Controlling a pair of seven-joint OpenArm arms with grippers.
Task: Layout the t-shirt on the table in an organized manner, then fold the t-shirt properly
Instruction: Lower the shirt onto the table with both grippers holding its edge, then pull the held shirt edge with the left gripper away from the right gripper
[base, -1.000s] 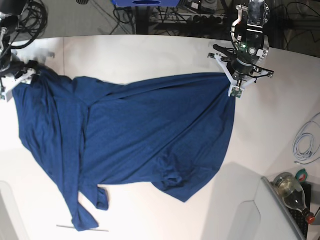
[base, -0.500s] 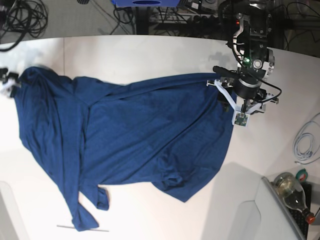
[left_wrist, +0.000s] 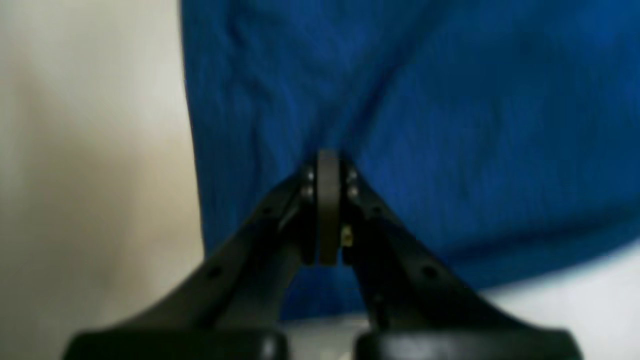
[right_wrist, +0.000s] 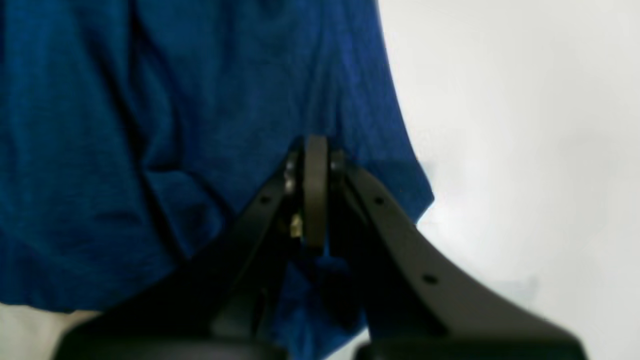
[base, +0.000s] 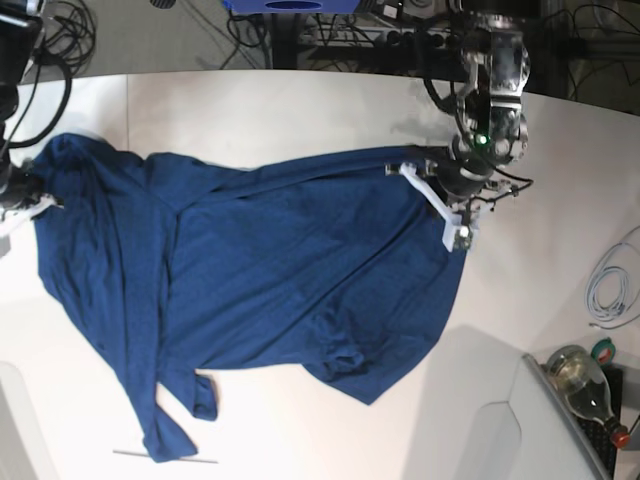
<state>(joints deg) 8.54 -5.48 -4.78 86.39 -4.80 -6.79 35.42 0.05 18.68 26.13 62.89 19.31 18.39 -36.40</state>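
Since the earlier frame, both arms are coming in onto opposite edges of the wrinkled dark navy fabric t-shirt (base: 270, 270), which is lying half-spread on the smooth white table (base: 300, 110). The left gripper (left_wrist: 328, 165) is pressing together on cloth near one edge; the right gripper (right_wrist: 315, 150) is pinching the shirt's corner. Pulling unevenly risks a thin pinch slipping free, bunching the sleeve. No containers are holding anything here.
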